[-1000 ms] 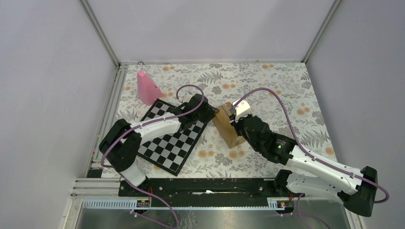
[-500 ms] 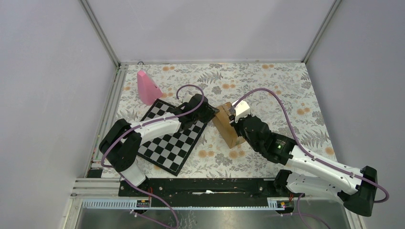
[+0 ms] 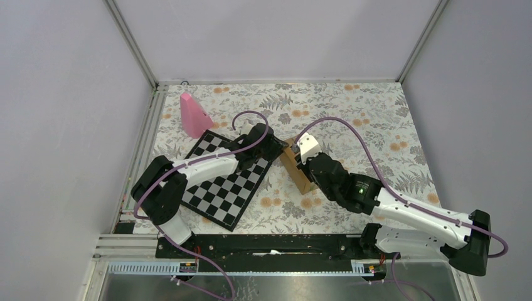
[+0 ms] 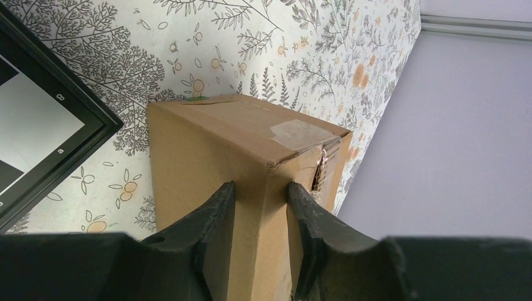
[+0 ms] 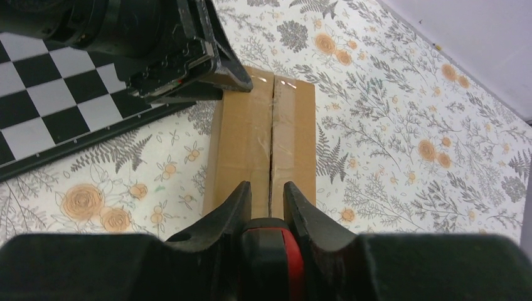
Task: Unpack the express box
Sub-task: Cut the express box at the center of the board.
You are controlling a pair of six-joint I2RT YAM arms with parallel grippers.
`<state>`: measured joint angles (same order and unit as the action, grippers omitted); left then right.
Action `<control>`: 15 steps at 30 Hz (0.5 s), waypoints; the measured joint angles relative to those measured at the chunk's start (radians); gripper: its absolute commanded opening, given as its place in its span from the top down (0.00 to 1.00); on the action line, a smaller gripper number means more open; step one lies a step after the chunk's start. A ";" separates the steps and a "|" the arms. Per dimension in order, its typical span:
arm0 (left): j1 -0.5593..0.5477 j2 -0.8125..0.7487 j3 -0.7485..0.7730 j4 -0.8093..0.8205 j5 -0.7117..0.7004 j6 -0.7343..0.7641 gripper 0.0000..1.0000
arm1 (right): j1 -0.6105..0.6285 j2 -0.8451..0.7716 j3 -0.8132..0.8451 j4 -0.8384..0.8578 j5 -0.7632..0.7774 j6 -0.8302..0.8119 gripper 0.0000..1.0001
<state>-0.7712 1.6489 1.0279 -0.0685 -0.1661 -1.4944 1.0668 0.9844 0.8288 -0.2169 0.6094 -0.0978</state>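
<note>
Express box: one, lying flat about mid-desk. Long axis runs 11 to 5 o'clock in the top view. Taped seam faces up, with a dark slit along it.

Left fingers: at the 11 o'clock end, slightly parted astride a box edge, cardboard between them. Clamped or only touching, cannot tell.

Right fingers: over the 5 o'clock end, in line with the seam, closed on a red-and-black piece.

One chessboard at the box's 8 o'clock, near. One pink cone at 10 o'clock, well apart.
</note>
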 measured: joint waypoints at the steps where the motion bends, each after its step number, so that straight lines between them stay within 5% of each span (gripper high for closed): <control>1: 0.000 0.001 0.000 0.003 0.000 0.000 1.00 | 0.003 0.003 0.008 -0.020 0.001 -0.001 1.00; 15: 0.002 0.004 0.001 0.010 0.000 0.002 1.00 | 0.012 -0.031 0.053 -0.148 -0.026 0.044 1.00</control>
<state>-0.7692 1.6527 1.0286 -0.0582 -0.1658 -1.4925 1.0790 0.9535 0.8822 -0.3653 0.5835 -0.0536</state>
